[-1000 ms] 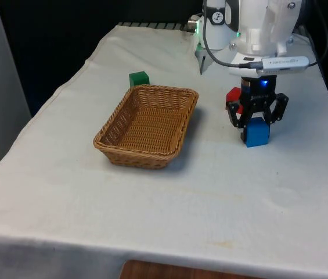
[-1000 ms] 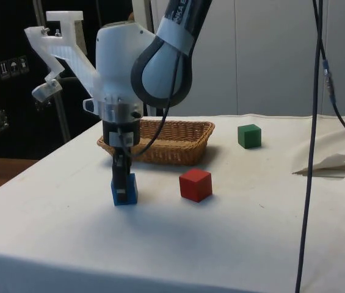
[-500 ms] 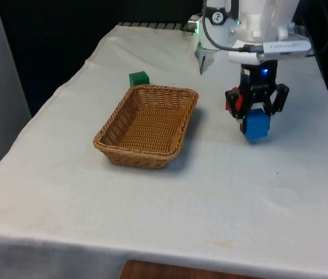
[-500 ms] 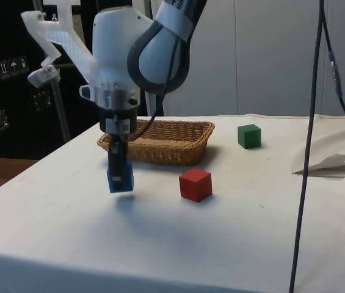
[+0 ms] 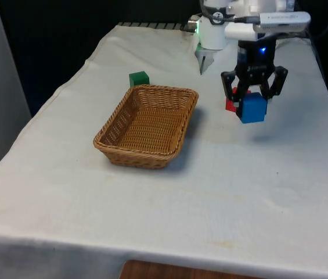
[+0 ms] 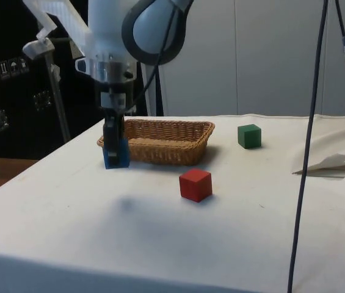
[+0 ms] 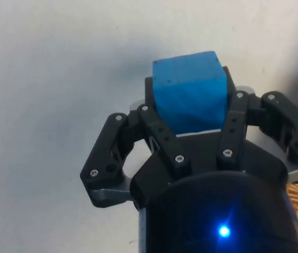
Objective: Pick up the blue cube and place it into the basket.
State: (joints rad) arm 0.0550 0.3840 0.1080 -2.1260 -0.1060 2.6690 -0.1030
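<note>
Up off the white cloth [image 5: 152, 203], clamped between the black gripper [image 5: 253, 100]: blue cube [image 5: 252, 108], smooth-faced and sharp-edged, hanging well to the front view's right of the basket [image 5: 146, 124]. Red cube [image 6: 195, 184] fully exposed from the side, standing on the cloth apart from the lifted cube; half hidden behind the fingers from the front. Woven wicker basket, rectangular, nothing inside. Green cube [image 5: 139, 78] just behind its far rim.

A white cloth [image 5: 169, 203] covers the table; black curtains [image 5: 53, 35] hang behind, and pale panels [image 6: 264, 55] line the side wall.
</note>
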